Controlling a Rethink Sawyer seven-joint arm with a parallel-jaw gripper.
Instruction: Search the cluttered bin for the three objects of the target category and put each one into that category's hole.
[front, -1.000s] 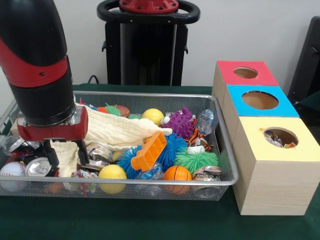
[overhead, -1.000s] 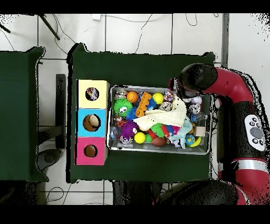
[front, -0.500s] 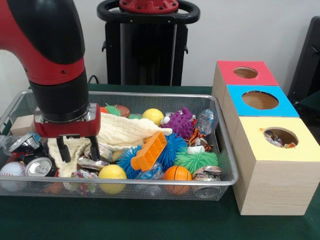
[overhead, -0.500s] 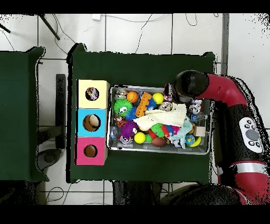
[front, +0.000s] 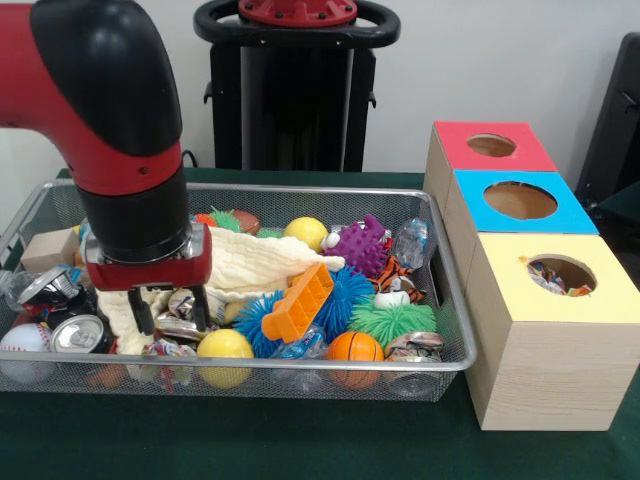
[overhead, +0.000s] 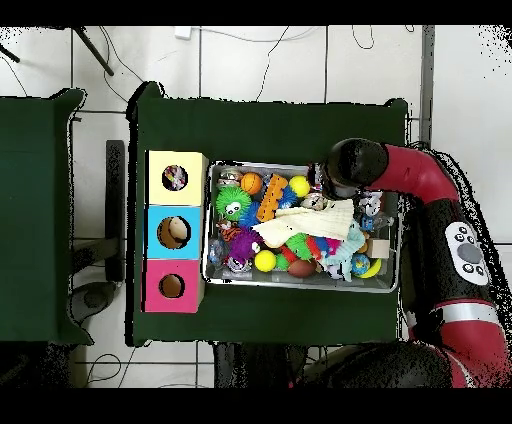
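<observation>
Front view —
Gripper (front: 169, 312): I've slid it along the bin's near rail toward the boxes over the last sec; it was over the cans at the bin's end, now sits above the crushed wrapper/can bits just behind the yellow ball (front: 224, 345). Jaws part-open, nothing between them; the gap is the same as a sec ago.
Cream cloth (front: 245, 264): draped across the mid bin, one end hanging under the wrist. Lie unchanged across the frames, so I haven't pulled it.
Cans (front: 75, 333): clear of the arm again, at the bin's end beside the baseball (front: 22, 339).
Orange block (front: 297, 301): tilted over the blue spiky ball (front: 345, 292); not moved.
Wire bin (front: 440, 340): contents otherwise the same – purple spiky toy (front: 362, 244), green spiky ball (front: 393, 322), small basketball (front: 355, 346).
Boxes: yellow box (front: 590, 302) already has stuff in its hole; blue box (front: 470, 192) and red box (front: 445, 140) holes show no contents from here.

Overhead view —
Arm (overhead: 420, 175): elbow swung in; the wrist head has crept from the bin's corner along its top edge, toward the boxes.
Gripper: hidden under the wrist, jaws n/a in this view.
Bin (overhead: 304, 284): clutter layout same as earlier frames.

Meaning for task —
Status: still searching, nothing picked this pass. Target category not determinable from the frames.
Target items: presumably still in the bin clutter, some maybe under the cloth.
Judgement: shift looks like repositioning for a fresh pick near the yellow ball, approx.
</observation>
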